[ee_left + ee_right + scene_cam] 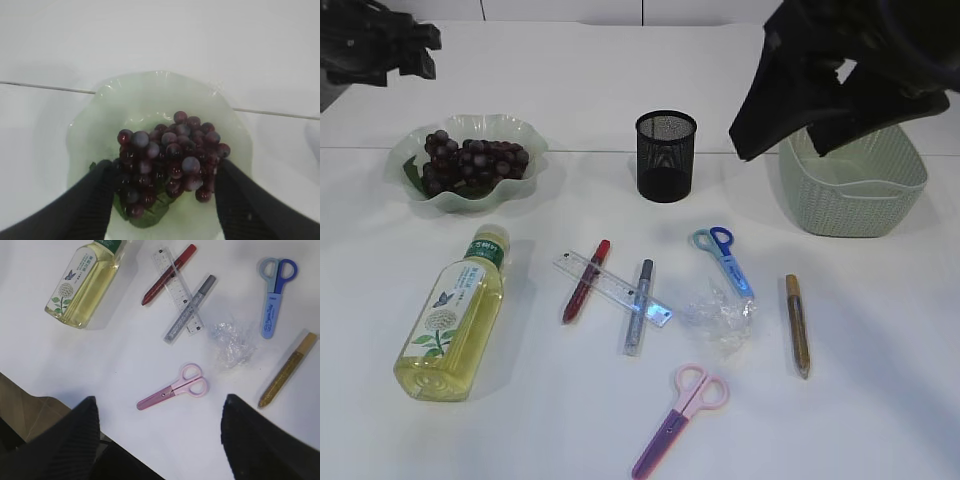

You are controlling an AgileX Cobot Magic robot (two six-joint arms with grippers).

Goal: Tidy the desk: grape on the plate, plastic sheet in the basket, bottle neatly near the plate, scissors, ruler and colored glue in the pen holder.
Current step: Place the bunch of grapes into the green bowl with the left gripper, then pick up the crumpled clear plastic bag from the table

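A dark grape bunch [170, 157] lies on the pale green plate [150, 95]. My left gripper [165, 175] is open, its fingers well above the bunch. The bottle [452, 315] lies on its side at front left. A clear ruler [612, 288] rests across a red glue pen [585, 280] and a silver one [639, 307]; a gold one [797, 325] lies further right. Blue scissors [725, 258], pink scissors [172, 388] and the crumpled plastic sheet [720, 318] lie mid-table. High over the front of the table, my right gripper [160, 402] is open and empty.
The black mesh pen holder [666, 155] stands at the back centre. The green basket [855, 185] sits back right, partly behind the right arm [840, 70]. In the right wrist view the table's front edge [65, 390] shows.
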